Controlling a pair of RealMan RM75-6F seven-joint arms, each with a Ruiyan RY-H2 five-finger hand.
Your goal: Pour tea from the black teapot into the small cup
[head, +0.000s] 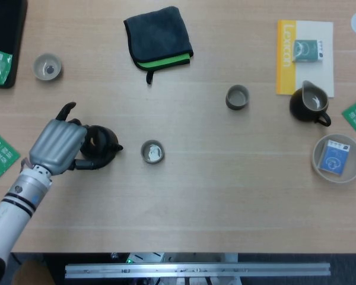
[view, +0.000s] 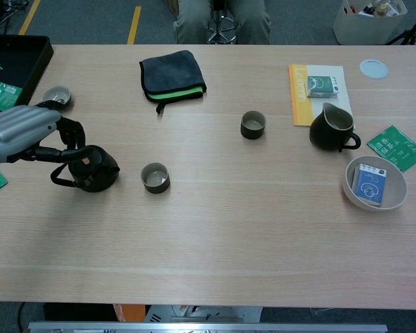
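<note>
The black teapot (head: 101,144) (view: 96,170) stands upright on the table at the left, its spout pointing right toward the small cup (head: 152,152) (view: 155,177), about a hand's width away. Its thin loop handle lies out to its lower left. My left hand (head: 56,146) (view: 22,129) is right beside the teapot on its left, fingers curled, with the fingertips (view: 72,134) at the pot's upper left edge. Whether they grip the pot is unclear. My right hand appears in neither view.
A second cup (head: 237,97) stands mid-table and a third cup (head: 47,66) at far left. A dark cloth (head: 158,35) lies at the back. At the right are a dark pitcher (head: 308,104), a yellow booklet (head: 285,59) and a bowl (head: 316,155) holding a blue packet.
</note>
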